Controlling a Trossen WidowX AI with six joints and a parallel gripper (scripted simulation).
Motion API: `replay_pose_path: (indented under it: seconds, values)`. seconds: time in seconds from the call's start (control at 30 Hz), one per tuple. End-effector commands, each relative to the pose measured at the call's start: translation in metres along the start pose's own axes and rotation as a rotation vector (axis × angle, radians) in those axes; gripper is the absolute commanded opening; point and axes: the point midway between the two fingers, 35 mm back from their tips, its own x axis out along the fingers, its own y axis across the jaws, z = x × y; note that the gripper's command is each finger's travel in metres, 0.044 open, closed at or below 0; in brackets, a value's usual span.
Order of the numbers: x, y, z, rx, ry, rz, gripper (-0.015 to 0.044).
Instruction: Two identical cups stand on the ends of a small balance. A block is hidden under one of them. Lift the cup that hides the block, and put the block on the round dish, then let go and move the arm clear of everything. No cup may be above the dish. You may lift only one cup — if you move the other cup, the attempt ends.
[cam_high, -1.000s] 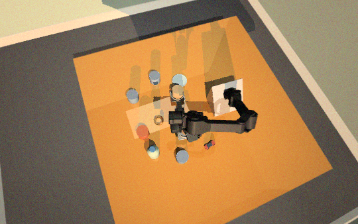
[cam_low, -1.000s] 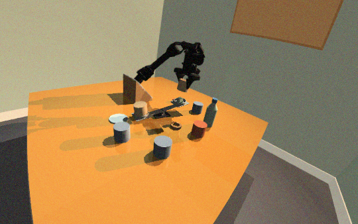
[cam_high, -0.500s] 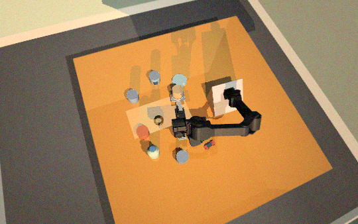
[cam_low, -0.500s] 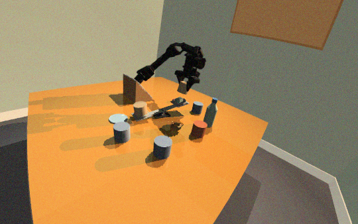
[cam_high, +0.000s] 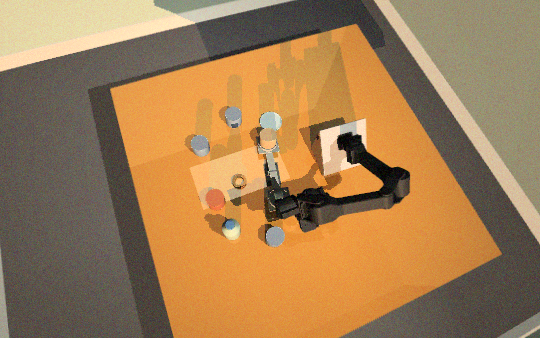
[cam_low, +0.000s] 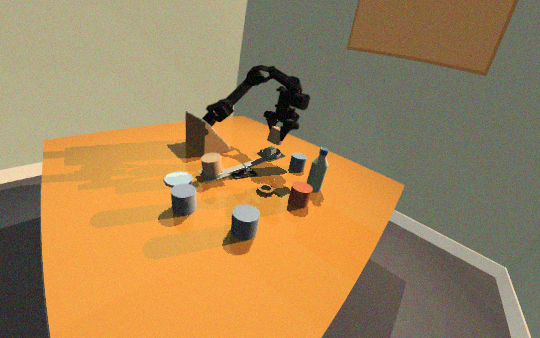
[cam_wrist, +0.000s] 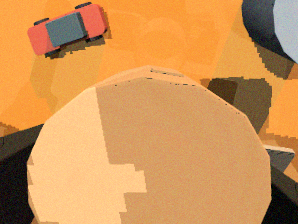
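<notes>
My gripper (cam_low: 276, 131) (cam_wrist: 151, 140) is shut on a tan cup (cam_low: 274, 135) (cam_wrist: 190, 135), held in the air above and a little beyond the raised end of the balance (cam_high: 271, 165) (cam_low: 232, 171). The held cup fills the lower wrist view; in the top view it is hidden by the arm. The other tan cup (cam_high: 268, 139) (cam_low: 211, 165) stands on the balance's low end. The pale blue round dish (cam_high: 270, 121) (cam_low: 178, 179) lies just beyond that low end, with nothing seen on it. I cannot make out the block in any view.
Several blue-grey cylinders (cam_high: 200, 145) (cam_low: 245, 223) (cam_wrist: 287, 27) stand around the balance. A red cylinder (cam_high: 215, 199) (cam_low: 300, 196), a bottle (cam_high: 231, 230) (cam_low: 317, 172) and a small ring (cam_low: 265, 194) are beside it. A white panel (cam_high: 331, 152) stands near the arm's base. A red toy car (cam_wrist: 67, 29) lies below.
</notes>
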Motion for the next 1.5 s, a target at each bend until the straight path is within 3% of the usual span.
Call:
replay_pose_path:
  seconds: [0.0,0.73,1.47]
  values:
    - [0.004,0.012,0.006,-0.003,0.001,-0.013,0.0]
    - [0.04,0.081,0.032,-0.003,-0.038,-0.011,0.0]
    - [0.085,0.081,0.034,-0.003,-0.041,-0.01,0.0]
